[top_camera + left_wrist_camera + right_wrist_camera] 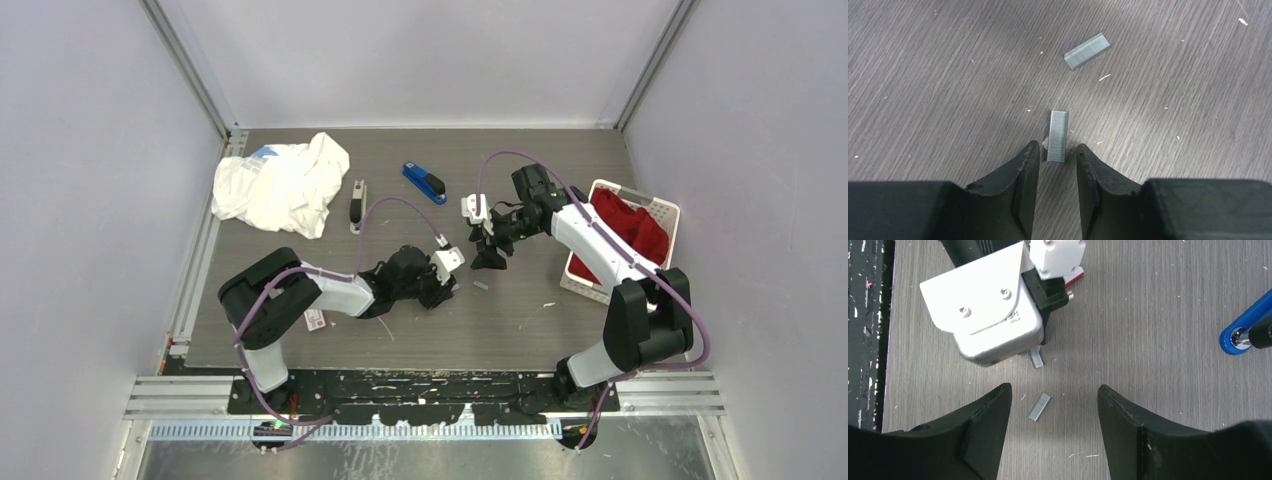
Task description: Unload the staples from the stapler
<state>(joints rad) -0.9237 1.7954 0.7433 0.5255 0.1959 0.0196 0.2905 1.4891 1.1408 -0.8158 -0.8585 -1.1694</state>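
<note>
Two short strips of staples [1057, 136] already lie on the worktop [923, 75], so unloading looks largely done — whether the blue stapler [425, 183], well apart at the back, holds more cannot be told. The strips are thin, silvery, finely ribbed bars on grey wood-grain. The left hand [1058, 150] is closing, tips flanking one strip's end; the right hand [1054, 390] hangs spread wide above the other.
</note>
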